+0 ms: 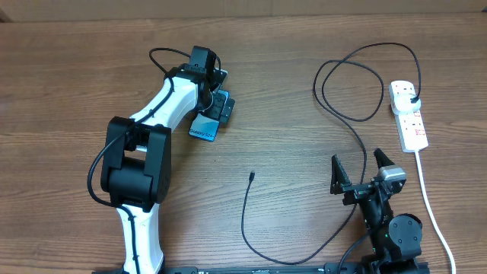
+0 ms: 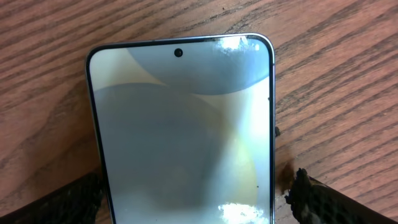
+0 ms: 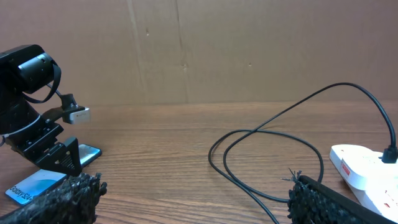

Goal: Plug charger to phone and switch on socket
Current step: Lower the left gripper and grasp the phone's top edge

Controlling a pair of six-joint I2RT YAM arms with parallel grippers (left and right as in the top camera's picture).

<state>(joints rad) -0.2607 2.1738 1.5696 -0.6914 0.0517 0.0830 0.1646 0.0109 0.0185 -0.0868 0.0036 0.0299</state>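
Overhead, at the lower right of the frame, the right tool (image 1: 356, 158) hangs over the counter (image 1: 289, 122) with its fingers spread wide and nothing between them. Left of it the charger (image 1: 243, 217) lies loose on the wood. Its tiny connector tip rests near the centre of the frame, well apart from the phone (image 1: 204, 129). From the tip the black cable dips toward the bottom edge, swings right past the right tool and climbs in a loop to the upper right. Farther up, left of centre, the left tool (image 1: 219, 103) sits low over the phone, which lies screen up. The left wrist view shows the pads (image 2: 62, 202) apart on either side of the phone, with a sliver of wood showing beside the right-hand one. At the upper right the socket (image 1: 411, 122) lies lengthwise. The charger's white plug sits in its far outlet, and its white cord trails to the lower right corner.
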